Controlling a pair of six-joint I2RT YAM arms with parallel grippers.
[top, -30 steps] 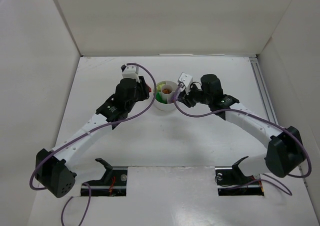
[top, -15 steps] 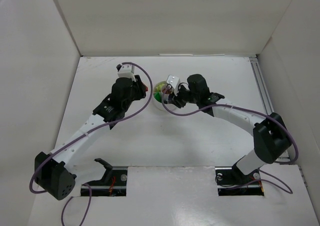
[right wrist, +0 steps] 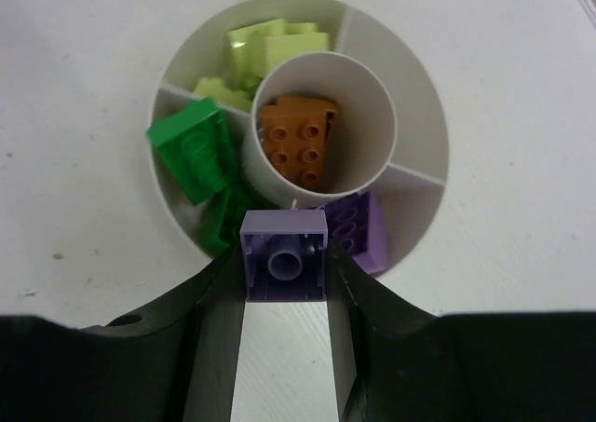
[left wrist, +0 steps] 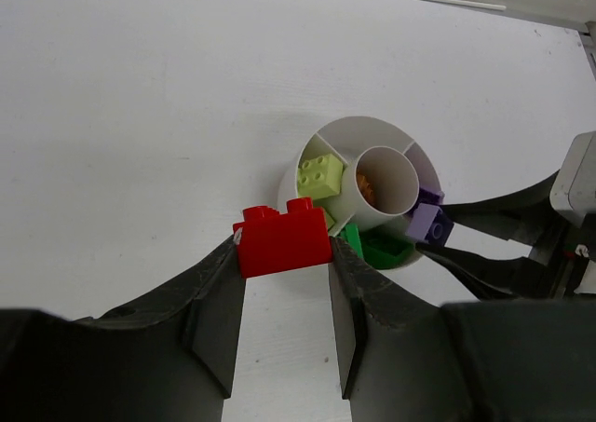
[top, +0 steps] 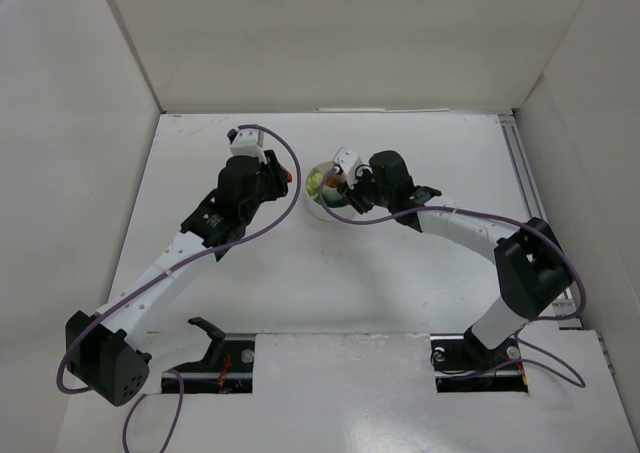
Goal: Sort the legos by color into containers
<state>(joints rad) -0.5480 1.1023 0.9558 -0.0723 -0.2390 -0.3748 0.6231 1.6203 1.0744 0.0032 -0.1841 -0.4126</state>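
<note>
Red lego [left wrist: 282, 242] in front of dish [left wrist: 358, 131]

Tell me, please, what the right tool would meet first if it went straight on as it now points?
Probably the white dish: its near rim lies right ahead of the light purple brick that the right tool holds. How high the tool is above the rim is unclear.

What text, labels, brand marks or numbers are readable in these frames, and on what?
No readable text in any view.
Red plastic studded brick: stud tops blurred, no lettering legible.
Light purple plastic brick: hollow side faces the camera, no marking seen.
Orange plastic bricks in the centre well: studs too small to read.
Round white plastic dish: plain, no label.
Black-and-white robot arms: no legible marking.
</note>
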